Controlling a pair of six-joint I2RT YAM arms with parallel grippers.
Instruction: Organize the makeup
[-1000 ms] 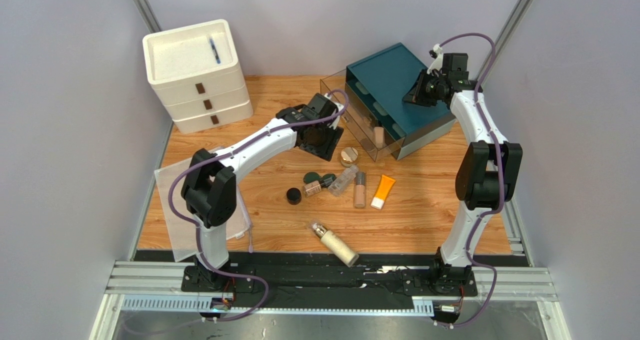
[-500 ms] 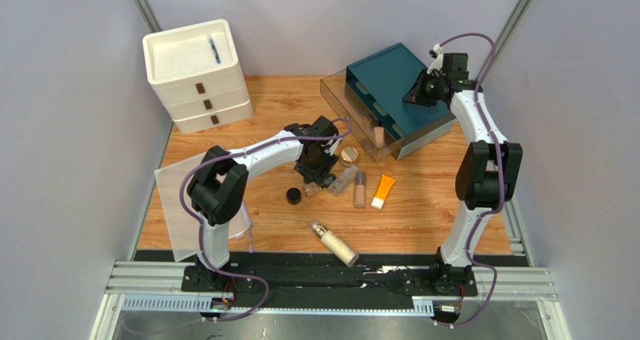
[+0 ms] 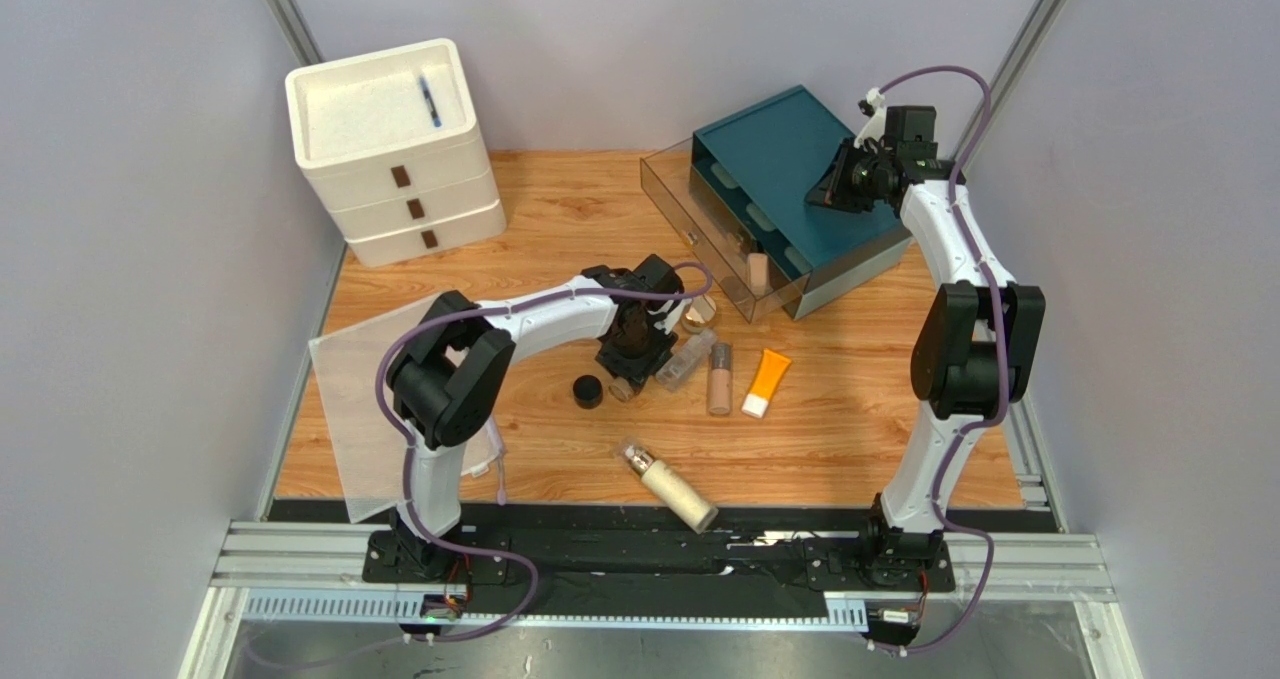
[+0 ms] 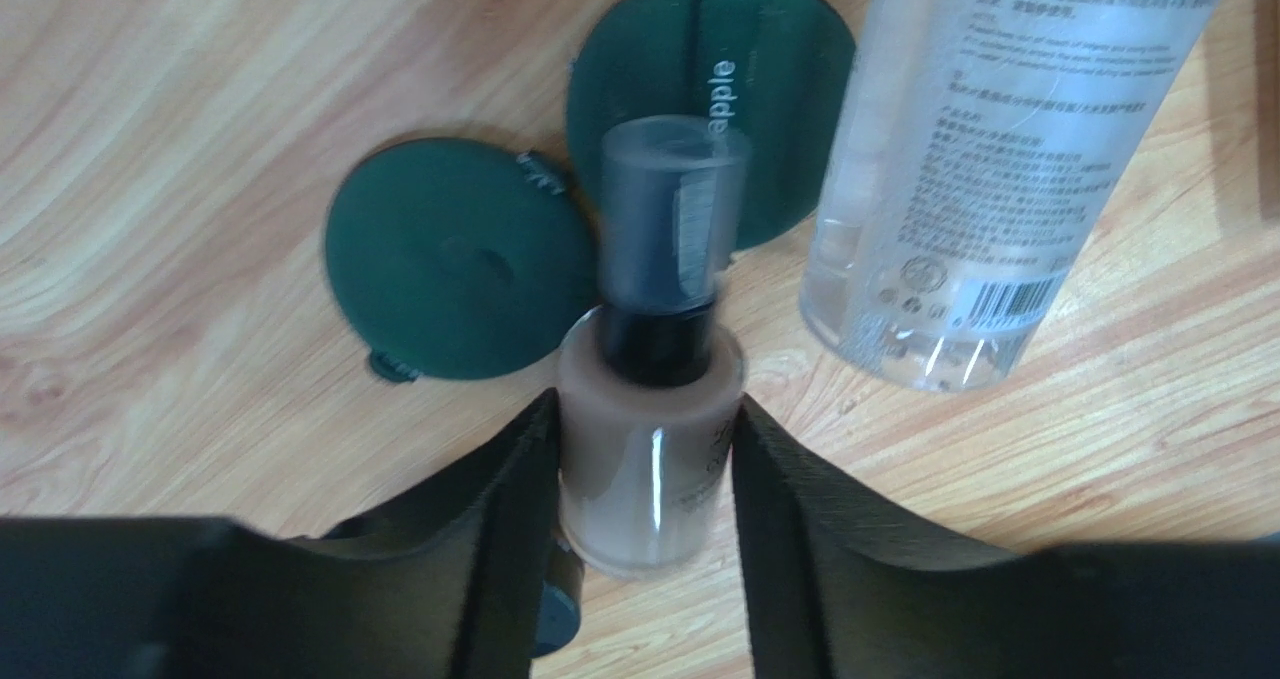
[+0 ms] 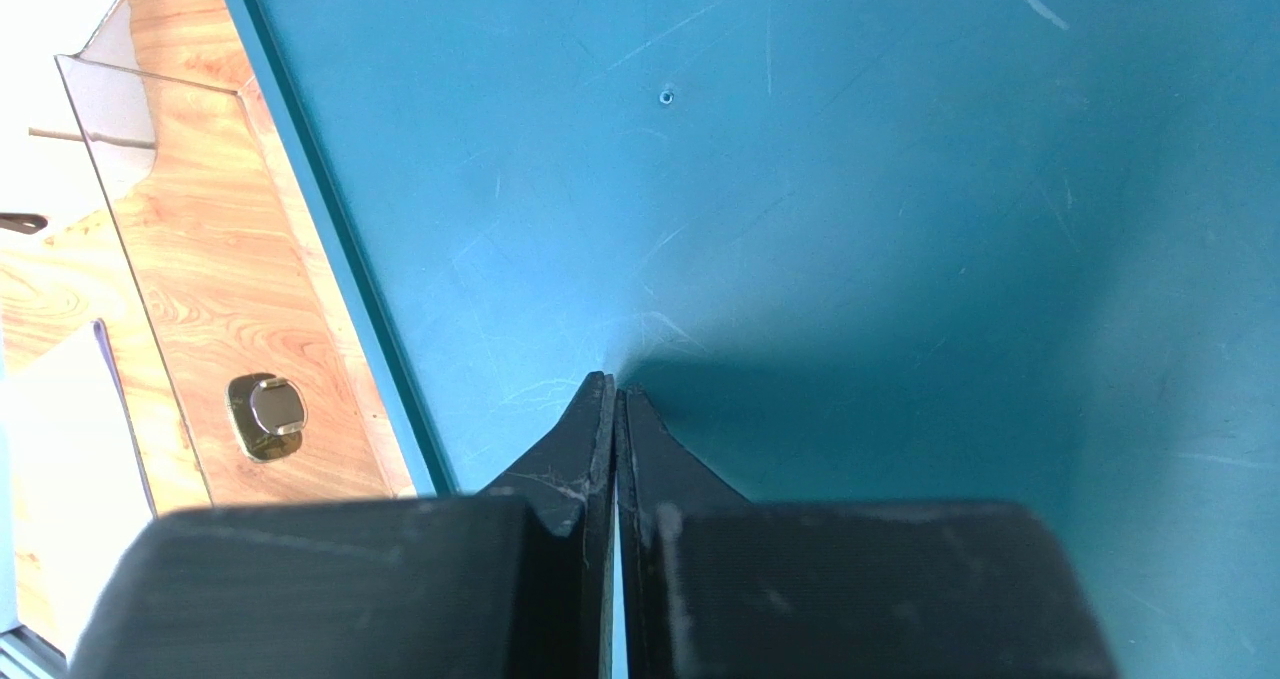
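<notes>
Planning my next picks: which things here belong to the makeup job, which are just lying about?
Job: beige bottle in left gripper, two green compacts, clear bottle, second beige bottle, orange tube, pump bottle, black jar, gold-lidded jar, drawer's beige bottle.
Lying about: blue pen, white drawer unit, white sheet.

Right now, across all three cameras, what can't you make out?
- Top view: the left gripper covers the green compacts and the beige bottle under it.
- Left wrist: the clear bottle runs off the top edge; print too small.
- Left wrist: whether the fingers touch the beige bottle, unclear.
- Right wrist: the top of the teal cabinet fills most of the frame, hiding its drawer fronts.
</notes>
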